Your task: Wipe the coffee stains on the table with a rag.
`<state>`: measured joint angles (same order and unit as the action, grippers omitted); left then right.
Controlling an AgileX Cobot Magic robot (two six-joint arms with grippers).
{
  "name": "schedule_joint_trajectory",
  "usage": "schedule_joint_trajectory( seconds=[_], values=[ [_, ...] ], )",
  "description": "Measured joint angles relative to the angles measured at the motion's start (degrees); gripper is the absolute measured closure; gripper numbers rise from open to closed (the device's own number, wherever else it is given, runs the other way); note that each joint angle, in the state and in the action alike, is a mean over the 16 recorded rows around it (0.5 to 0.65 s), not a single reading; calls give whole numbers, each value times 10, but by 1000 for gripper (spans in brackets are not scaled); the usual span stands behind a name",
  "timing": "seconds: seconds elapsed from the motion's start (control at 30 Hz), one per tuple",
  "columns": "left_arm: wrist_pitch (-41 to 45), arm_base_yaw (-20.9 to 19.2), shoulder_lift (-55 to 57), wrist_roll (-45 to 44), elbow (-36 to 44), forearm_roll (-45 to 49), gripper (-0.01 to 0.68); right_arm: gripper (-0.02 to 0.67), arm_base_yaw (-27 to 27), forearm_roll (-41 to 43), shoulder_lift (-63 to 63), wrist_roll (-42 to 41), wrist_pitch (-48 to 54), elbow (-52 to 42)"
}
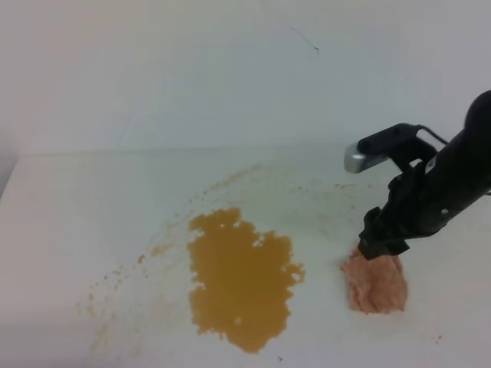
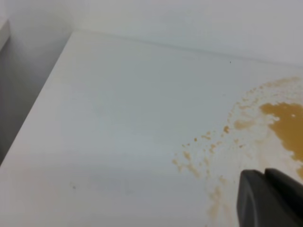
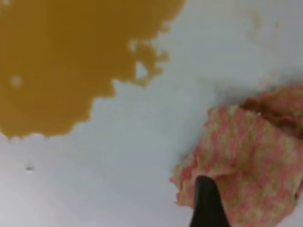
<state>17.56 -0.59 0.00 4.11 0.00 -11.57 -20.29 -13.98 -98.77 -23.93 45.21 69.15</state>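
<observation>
Exterior high view: the white tabletop (image 1: 84,199) carries the coffee stains (image 1: 239,280), a large orange-brown blotch with ragged edges near the front middle, with fainter tan smears and speckles to its left and an arc of specks behind it. To the right of the blotch, apart from it, lies the rag (image 1: 377,285), a pinkish-orange wad. The right tool (image 1: 381,247) on its black arm comes down over the rag's rear top edge; whether its jaws are spread or pinched cannot be told here.

Left wrist view: bare tabletop, with speckles and the blotch's edge at the right. A dark part of the left tool (image 2: 270,198) fills the lower right corner; its state cannot be told.

Right wrist view: the blotch fills the upper left. One dark fingertip (image 3: 206,201) hovers above the checked rag at lower right; the other is out of view.
</observation>
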Motion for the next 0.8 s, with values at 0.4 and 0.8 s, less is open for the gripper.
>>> schedule_joint_trajectory(
  seconds=[0.4,0.8],
  values=[
    [0,0,0,0,0,5,675,227,-41,99,-113,104,-46,11],
    [0,0,0,0,0,6,675,390,-42,132,-161,136,-50,20]
  ],
)
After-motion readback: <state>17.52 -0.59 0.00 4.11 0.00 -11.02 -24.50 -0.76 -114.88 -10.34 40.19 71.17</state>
